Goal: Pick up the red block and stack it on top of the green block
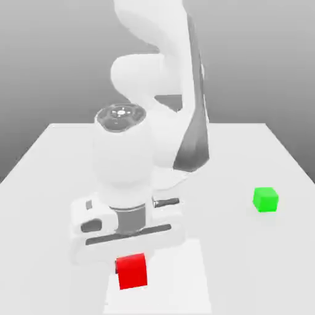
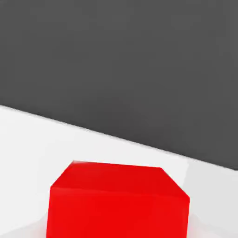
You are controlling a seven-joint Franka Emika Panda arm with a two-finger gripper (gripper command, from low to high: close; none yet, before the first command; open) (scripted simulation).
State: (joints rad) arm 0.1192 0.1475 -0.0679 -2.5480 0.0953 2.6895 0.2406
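Red block (image 1: 131, 271) sits low on the white table (image 1: 271, 258), right under the white arm's hand (image 1: 123, 227), gripper pinched narrow around it; green block (image 1: 265, 200) waits well apart toward the exterior view's right.

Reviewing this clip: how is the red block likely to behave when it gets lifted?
The red block is a flat-faced cube, so it probably won't roll. Its crisp edges suggest it is stiff, likely keeping shape when squeezed. The matte faces may offer fair grip, though that's a guess.

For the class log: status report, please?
Pincer shut on red block. Green block apart, toward exterior view's right. Table between them bare.
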